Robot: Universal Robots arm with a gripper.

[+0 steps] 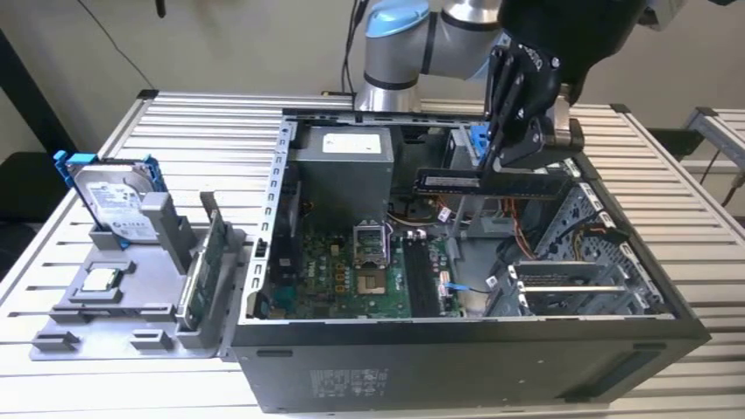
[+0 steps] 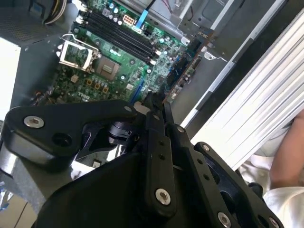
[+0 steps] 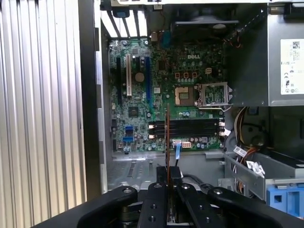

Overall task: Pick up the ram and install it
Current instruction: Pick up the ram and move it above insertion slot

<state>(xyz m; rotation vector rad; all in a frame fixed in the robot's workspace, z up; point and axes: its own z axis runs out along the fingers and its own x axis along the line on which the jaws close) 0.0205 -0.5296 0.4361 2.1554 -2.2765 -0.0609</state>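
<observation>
My gripper (image 1: 509, 164) is shut on the ram (image 1: 483, 183), a long dark stick held level above the open computer case (image 1: 466, 349). The stick hangs over the case's middle, well above the motherboard (image 1: 349, 279). In the first wrist view the ram (image 3: 167, 137) appears edge-on as a thin strip rising from the fingers (image 3: 156, 202), and it lines up across the black memory slots (image 3: 185, 128). Those slots (image 2: 118, 33) lie beside the open CPU socket (image 2: 76, 52) in the second wrist view, beyond the black gripper (image 2: 156, 111).
A grey parts holder (image 1: 117, 305) at the exterior view's left carries a hard drive in a blue frame (image 1: 117, 196), a small silver chip (image 1: 103, 279) and an upright green board (image 1: 204, 271). The power supply (image 1: 344, 166) and drive cage (image 1: 570, 279) crowd the case. A person's sleeve (image 2: 285, 156) is nearby.
</observation>
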